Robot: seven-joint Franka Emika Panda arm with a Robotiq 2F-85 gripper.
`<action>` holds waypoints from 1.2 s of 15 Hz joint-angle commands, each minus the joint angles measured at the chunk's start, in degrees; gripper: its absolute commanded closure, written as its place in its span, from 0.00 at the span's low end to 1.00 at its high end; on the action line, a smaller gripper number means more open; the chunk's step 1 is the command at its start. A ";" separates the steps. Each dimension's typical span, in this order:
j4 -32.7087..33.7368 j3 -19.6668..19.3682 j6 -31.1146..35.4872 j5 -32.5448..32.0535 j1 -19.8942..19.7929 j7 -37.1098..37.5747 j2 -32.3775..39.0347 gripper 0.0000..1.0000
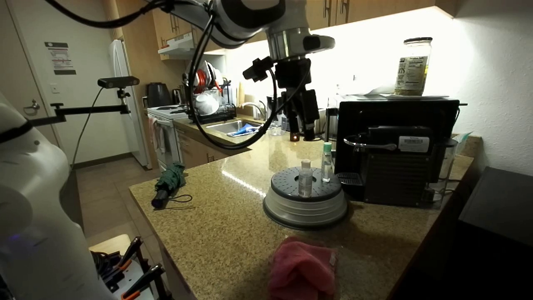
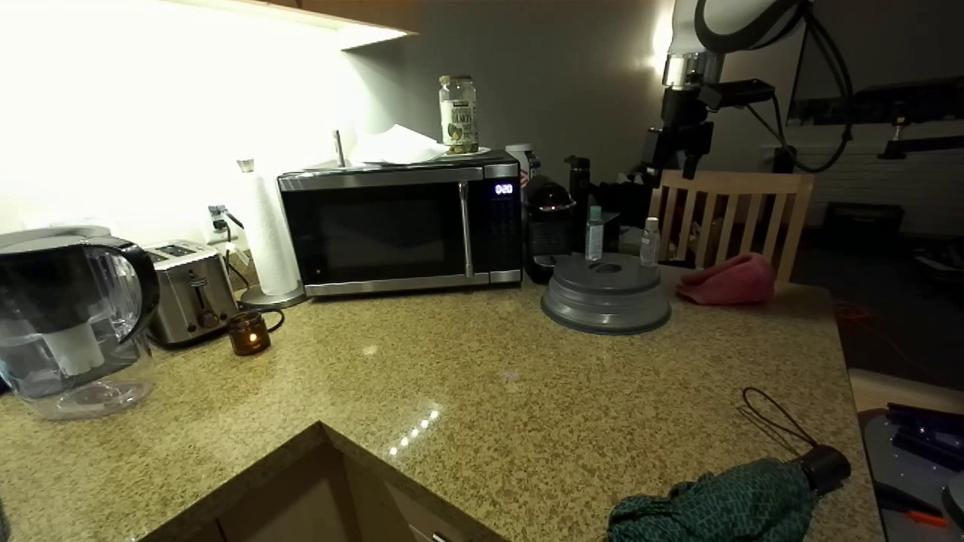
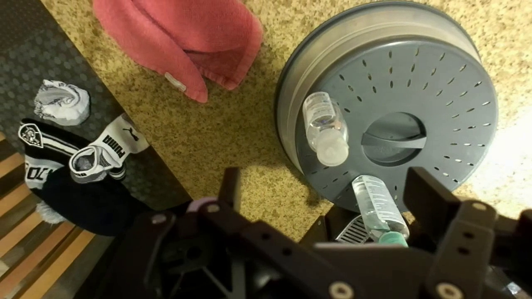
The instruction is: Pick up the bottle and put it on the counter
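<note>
Two small clear bottles stand upright on a round grey vented disc (image 1: 306,210), which rests on the speckled tan counter (image 1: 216,216). One bottle has a green cap (image 1: 327,164) and stands near the coffee machine side. The other bottle has a whitish cap (image 1: 305,183). Both show in the wrist view, the green-capped bottle (image 3: 380,207) between the finger lines and the white-capped bottle (image 3: 326,124) farther up. My gripper (image 1: 302,134) is open and holds nothing. It hangs above the bottles, apart from them, also in an exterior view (image 2: 672,169). The green cap is partly hidden in the wrist view.
A black coffee machine (image 1: 399,166) and a microwave (image 2: 392,233) stand beside the disc. A jar (image 2: 459,117) stands on the microwave. A pink cloth (image 1: 304,266) lies near the disc. A folded green umbrella (image 1: 170,183) lies by the counter edge. A chair (image 2: 734,203) stands behind.
</note>
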 commanded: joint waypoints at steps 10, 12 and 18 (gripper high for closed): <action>-0.38 -0.23 4.11 5.86 0.27 -0.83 4.80 0.00; -0.49 0.03 2.98 4.86 0.22 -0.12 4.32 0.00; -0.43 0.03 2.98 4.86 0.21 -0.12 4.34 0.00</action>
